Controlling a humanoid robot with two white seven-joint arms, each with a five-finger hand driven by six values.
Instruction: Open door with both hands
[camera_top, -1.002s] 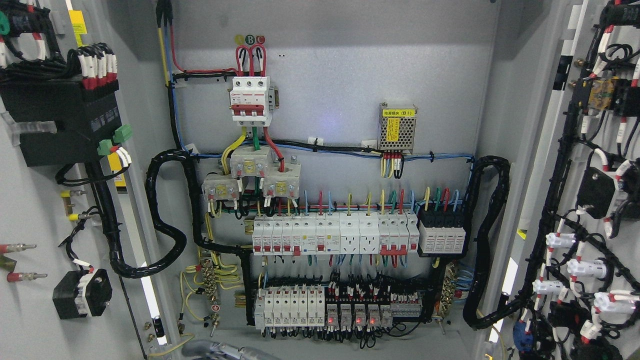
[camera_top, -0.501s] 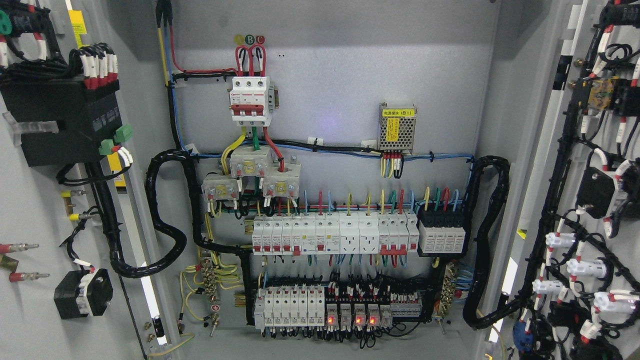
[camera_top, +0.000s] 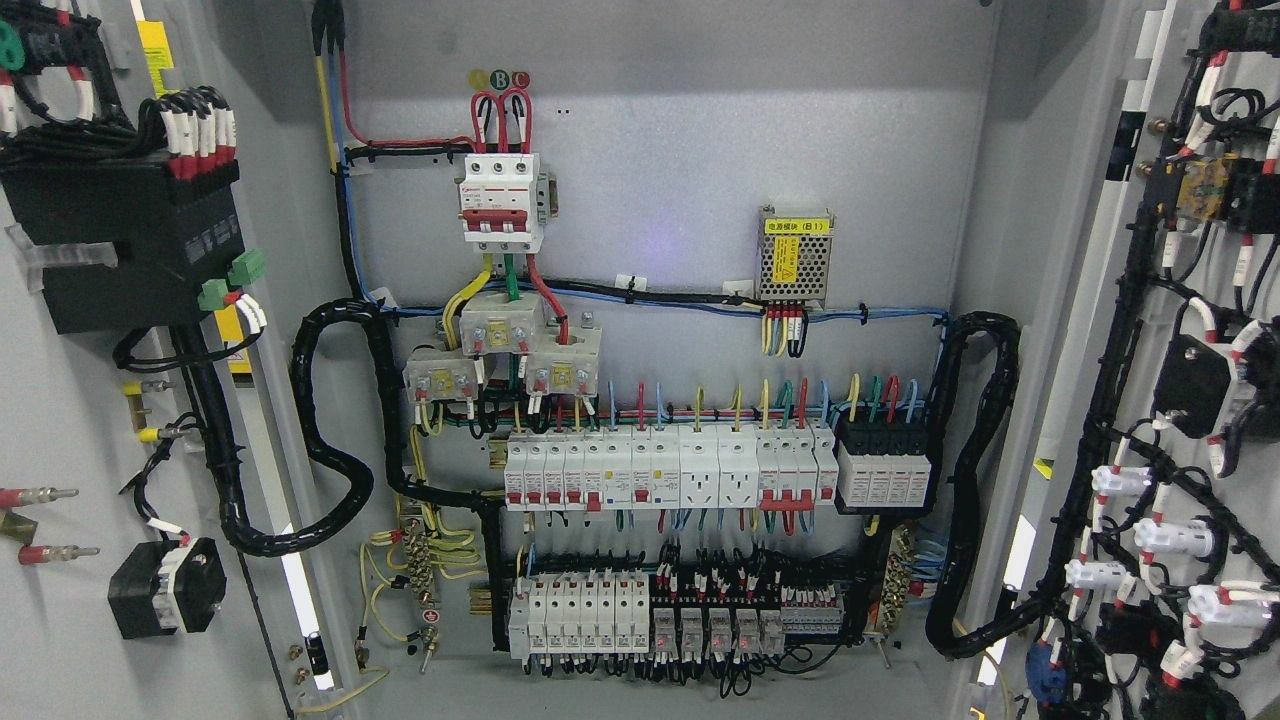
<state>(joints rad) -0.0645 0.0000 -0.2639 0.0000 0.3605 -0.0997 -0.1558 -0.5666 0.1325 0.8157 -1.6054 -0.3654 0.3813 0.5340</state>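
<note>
An electrical cabinet stands wide open in front of me. Its left door is swung out at the picture's left, with a black module and wiring on its inner face. Its right door is swung out at the right, covered with black cable and white connectors. The grey back panel shows between them. Neither of my hands is in view.
On the back panel are a red-and-white main breaker, a small power supply, a row of white breakers, a lower row of relays and thick black cable looms at both sides.
A grey part of my arm that showed at the bottom edge left of the middle one second ago has dropped out of view. The relays' red lights have dimmed.
</note>
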